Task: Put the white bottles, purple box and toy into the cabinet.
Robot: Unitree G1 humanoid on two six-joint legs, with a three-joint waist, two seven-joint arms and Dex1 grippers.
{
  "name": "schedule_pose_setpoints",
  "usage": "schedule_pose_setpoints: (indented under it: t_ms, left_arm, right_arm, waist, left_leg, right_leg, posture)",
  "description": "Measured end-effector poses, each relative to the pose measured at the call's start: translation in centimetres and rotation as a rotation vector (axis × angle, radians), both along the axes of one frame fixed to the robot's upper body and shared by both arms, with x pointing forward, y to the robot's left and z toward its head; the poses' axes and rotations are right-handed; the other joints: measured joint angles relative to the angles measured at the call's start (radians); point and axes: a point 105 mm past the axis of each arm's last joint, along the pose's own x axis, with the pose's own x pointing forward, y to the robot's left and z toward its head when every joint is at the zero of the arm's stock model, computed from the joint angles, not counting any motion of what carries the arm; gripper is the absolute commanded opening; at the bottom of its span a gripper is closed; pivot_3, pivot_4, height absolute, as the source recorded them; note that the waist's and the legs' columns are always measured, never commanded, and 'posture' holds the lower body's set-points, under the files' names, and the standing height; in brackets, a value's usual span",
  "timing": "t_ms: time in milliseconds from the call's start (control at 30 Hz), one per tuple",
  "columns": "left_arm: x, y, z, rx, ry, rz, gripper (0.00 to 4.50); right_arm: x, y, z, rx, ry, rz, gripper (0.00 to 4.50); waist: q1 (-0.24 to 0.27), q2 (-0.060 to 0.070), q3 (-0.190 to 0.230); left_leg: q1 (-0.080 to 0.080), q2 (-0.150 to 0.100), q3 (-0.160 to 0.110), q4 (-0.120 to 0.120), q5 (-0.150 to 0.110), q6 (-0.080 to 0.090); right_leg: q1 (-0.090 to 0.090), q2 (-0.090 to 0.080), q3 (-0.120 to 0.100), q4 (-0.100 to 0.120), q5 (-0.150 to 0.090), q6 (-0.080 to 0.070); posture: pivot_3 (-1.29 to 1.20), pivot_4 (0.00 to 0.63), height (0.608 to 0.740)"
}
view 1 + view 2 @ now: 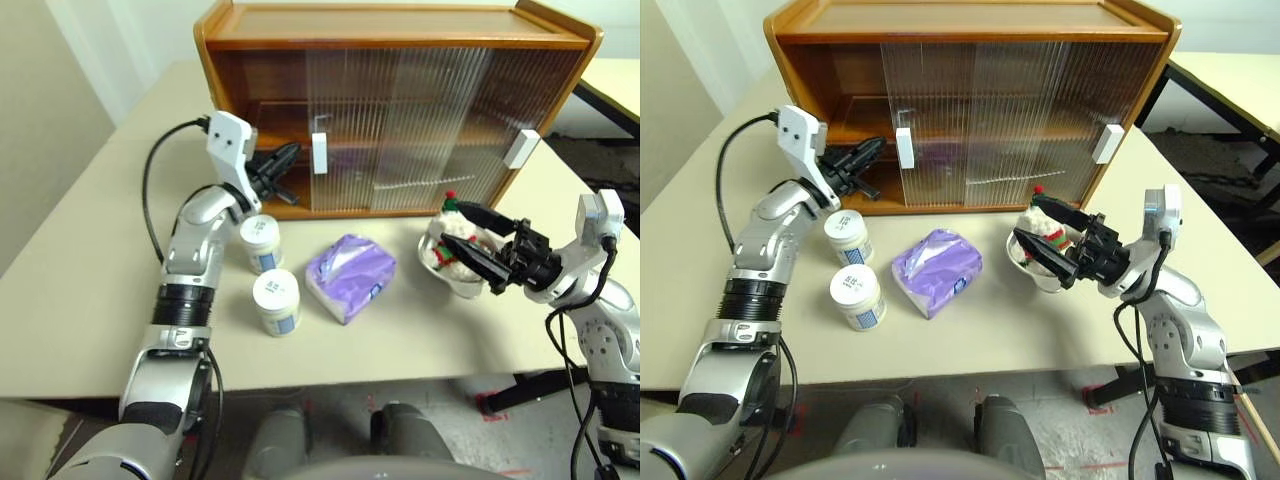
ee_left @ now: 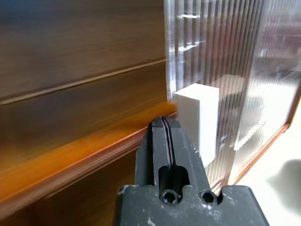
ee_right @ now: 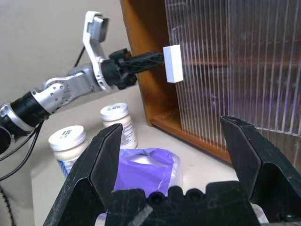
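Table (image 1: 90, 300): pale, broad surface bearing all items.

Cabinet (image 1: 400, 30): light-brown wood, two shelves, at twelve o'clock on the table. Ribbed translucent sliding doors cover the centre and right; the left bay stands open. White handle (image 1: 319, 153) on the left door's edge; a second white handle (image 1: 522, 148) at the right end.

Purple box (image 1: 350, 276): soft lilac pack, lying at the centre of the table in front of the cabinet.

White bottles: one jar (image 1: 260, 243) at nine o'clock of the purple box, the other (image 1: 276, 302) at eight o'clock of it, nearer the table's front edge; both upright, lids on.

White bowl (image 1: 452, 280): at three o'clock of the purple box, holding the toy (image 1: 455, 240), red-and-green hat uppermost.

Left gripper (image 1: 286, 157): fingers pressed together, empty, tip at the open bay just beside the left door's handle.

Right gripper (image 1: 478, 240): fingers spread wide, empty, over the bowl and toy.
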Motion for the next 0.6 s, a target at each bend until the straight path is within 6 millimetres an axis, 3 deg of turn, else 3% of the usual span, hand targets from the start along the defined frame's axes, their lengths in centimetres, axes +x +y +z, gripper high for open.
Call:
schedule_pose_setpoints:
  t_ms: [600]
  left_arm:
    - [0.7,-5.4,-0.2,0.003,0.001,-0.152,0.05]
  right_arm:
    - [-0.5,-0.7,-0.4,-0.004,-0.006,-0.075,4.50]
  waist:
    - [-0.032,0.000,0.000]
  left_leg:
    - [-0.001,-0.001,0.000,0.000,0.000,0.000]
  right_leg:
    - [0.000,0.000,0.001,-0.001,0.000,0.001]
  posture:
    - [-0.10,0.000,0.740]
